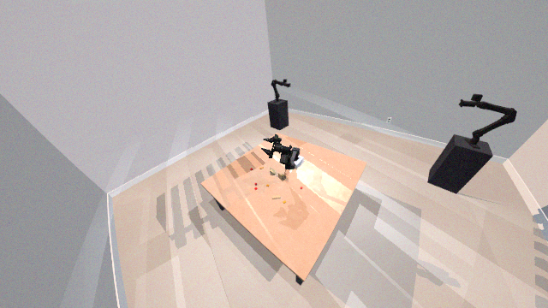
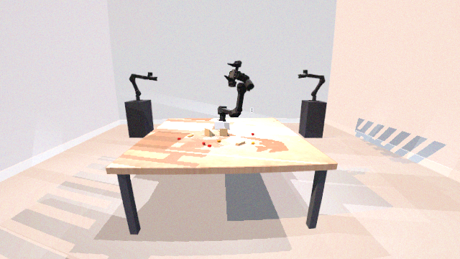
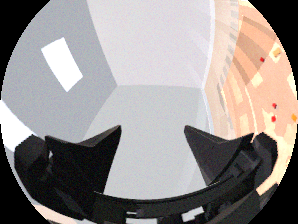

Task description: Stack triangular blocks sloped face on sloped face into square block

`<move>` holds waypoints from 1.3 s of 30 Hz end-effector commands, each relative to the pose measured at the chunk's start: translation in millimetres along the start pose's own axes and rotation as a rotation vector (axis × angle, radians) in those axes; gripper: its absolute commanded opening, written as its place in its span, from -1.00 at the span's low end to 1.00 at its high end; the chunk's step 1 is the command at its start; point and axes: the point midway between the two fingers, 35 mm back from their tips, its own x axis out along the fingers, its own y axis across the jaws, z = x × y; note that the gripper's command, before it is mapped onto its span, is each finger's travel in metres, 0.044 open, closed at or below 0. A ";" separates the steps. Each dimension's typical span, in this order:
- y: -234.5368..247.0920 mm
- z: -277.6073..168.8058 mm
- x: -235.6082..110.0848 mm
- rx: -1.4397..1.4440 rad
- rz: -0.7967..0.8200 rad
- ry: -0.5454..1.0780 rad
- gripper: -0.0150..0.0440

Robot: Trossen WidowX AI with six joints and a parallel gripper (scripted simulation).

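Note:
One wooden triangular block (image 1: 272,172) (image 2: 208,132) stands on the table (image 1: 300,252) (image 2: 223,163), its outline sloping down toward the right in the exterior view. The other wooden block (image 1: 282,176) (image 2: 223,132) stands a little to its right, with a gap between them, in front of the arm's white base. It looks nearly square from there; its slope is hard to make out. My gripper (image 1: 264,145) (image 2: 227,70) (image 3: 153,129) is wide open and empty, high above the table and well clear of both blocks. The wrist view shows neither block.
A thin wooden piece (image 1: 276,198) (image 2: 240,143) lies toward the front. Another small piece (image 1: 261,168) (image 2: 190,135) lies left of the blocks. Several small red and orange bits are scattered around, including a red one (image 1: 300,187) (image 2: 252,134) to the right.

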 end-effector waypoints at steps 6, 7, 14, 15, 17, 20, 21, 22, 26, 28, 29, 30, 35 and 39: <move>65.2 17.2 -26.2 0.305 0.080 0.085 1.00; 77.7 21.9 -32.8 0.375 0.089 0.104 1.00; 157.2 72.6 -73.6 0.800 0.127 0.248 1.00; 166.3 81.5 -76.9 0.871 0.127 0.261 1.00; 183.1 100.4 -82.1 1.014 0.125 0.286 1.00; 204.5 130.9 -86.3 1.227 0.114 0.316 1.00; 211.5 143.3 -86.7 1.312 0.108 0.325 1.00; 218.3 157.4 -86.4 1.406 0.099 0.334 1.00; 235.5 214.2 -76.5 1.778 0.050 0.344 1.00; 237.9 241.6 -66.7 1.961 0.019 0.333 1.00; 237.6 254.8 -60.7 2.052 0.002 0.323 1.00; 236.2 267.5 -54.1 2.142 -0.016 0.310 1.00; 215.7 311.1 -20.9 2.489 -0.136 0.216 1.00; 196.3 329.2 2.2 2.679 -0.206 0.122 1.00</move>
